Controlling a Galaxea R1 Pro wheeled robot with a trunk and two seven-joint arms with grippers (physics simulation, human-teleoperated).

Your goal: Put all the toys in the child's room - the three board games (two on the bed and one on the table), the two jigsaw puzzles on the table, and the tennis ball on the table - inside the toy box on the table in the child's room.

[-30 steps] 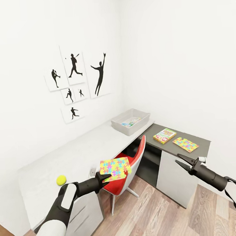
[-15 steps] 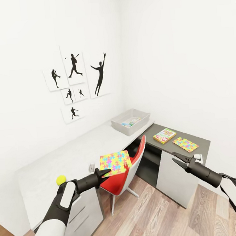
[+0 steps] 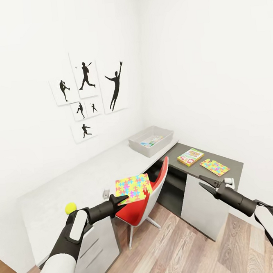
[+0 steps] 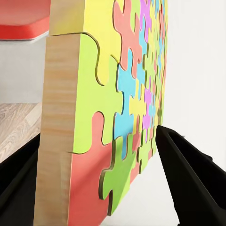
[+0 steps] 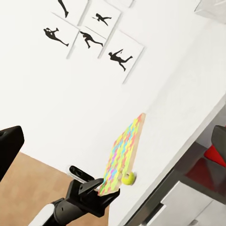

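Carrying one jigsaw puzzle (image 3: 133,188) toward the toy box (image 3: 151,140) looks to be the step in hand: the left end effector (image 3: 120,201) is clamped on the sheet's near edge, holding it above the seat of the red and white chair (image 3: 151,195), just off the front edge of the pale counter (image 3: 94,174). The toy box sits well beyond it, at the far end of that counter by the wall, with something colourful already inside. Next, the sheet needs to travel forward over the counter and arrive above the tray before release. The right end effector (image 3: 206,184) hangs with its fingers apart and empty, near the dark side unit where the second jigsaw puzzle (image 3: 214,167) and a yellow-green board game (image 3: 190,156) lie side by side. The tennis ball (image 3: 70,207) rests on the counter beside the left arm.
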